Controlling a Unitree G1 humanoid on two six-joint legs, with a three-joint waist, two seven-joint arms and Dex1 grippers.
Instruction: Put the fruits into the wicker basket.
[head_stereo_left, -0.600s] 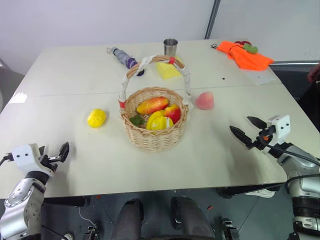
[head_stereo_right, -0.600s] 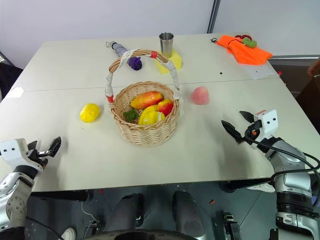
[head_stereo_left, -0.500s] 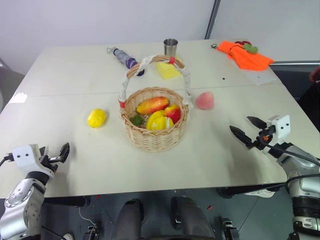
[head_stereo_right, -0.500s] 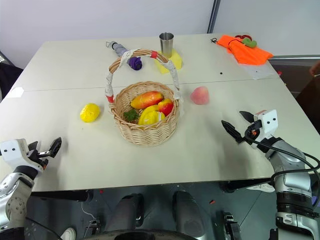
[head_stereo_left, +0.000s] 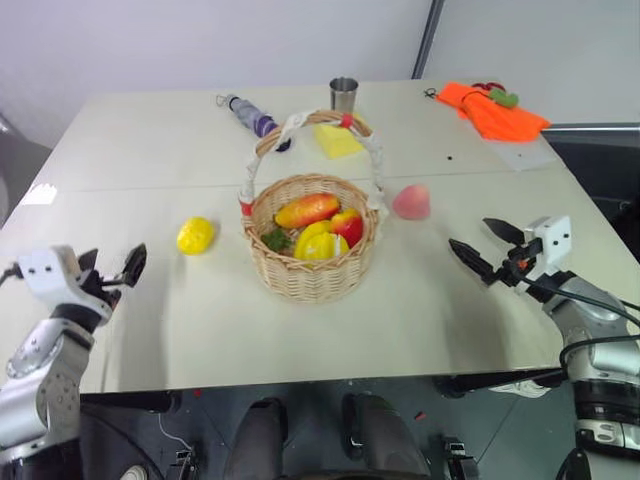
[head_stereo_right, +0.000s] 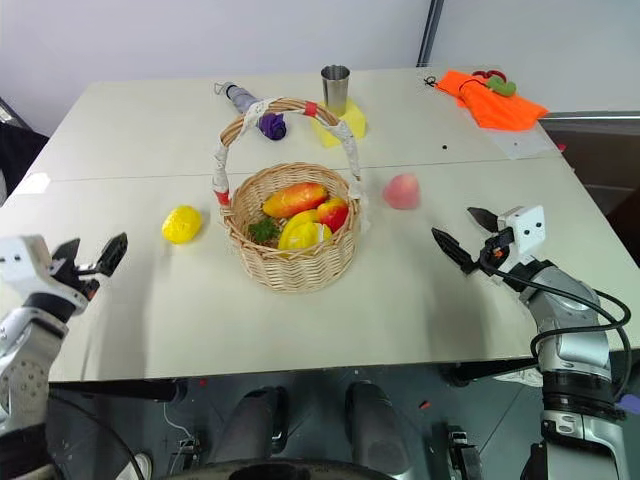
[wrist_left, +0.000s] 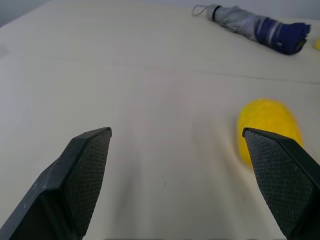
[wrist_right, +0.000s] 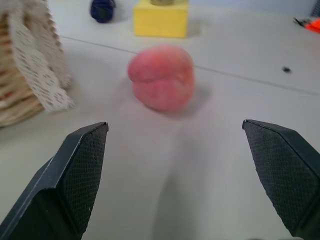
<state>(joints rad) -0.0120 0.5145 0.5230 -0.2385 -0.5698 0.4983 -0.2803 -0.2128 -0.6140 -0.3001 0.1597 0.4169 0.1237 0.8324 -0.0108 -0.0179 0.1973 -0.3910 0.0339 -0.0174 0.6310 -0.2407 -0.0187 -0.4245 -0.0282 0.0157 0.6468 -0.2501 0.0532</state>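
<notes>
The wicker basket (head_stereo_left: 310, 280) stands mid-table, its cloth-wrapped handle arching over orange, red and yellow fruits inside. A bumpy yellow lemon (head_stereo_left: 195, 235) lies on the table to its left. A pink peach (head_stereo_left: 410, 202) rests on the table to its right. My left gripper (head_stereo_left: 112, 265) hovers open near the table's front left, apart from the lemon (wrist_left: 269, 130) ahead of it. My right gripper (head_stereo_left: 472, 236) is open at the front right and points at the peach (wrist_right: 162, 76), with a clear gap between them. Both grippers are empty.
At the back of the table lie a folded umbrella (head_stereo_left: 250, 115), a metal cup (head_stereo_left: 342, 95) and a square yellow sponge block (head_stereo_left: 337, 140). An orange cloth (head_stereo_left: 495, 110) covers the far right corner. The table's front edge runs nearer to me than both grippers.
My left gripper has risen and moved a little forward towards the lemon. My right gripper has shifted slightly towards the peach. Fruits and basket have stayed put.
</notes>
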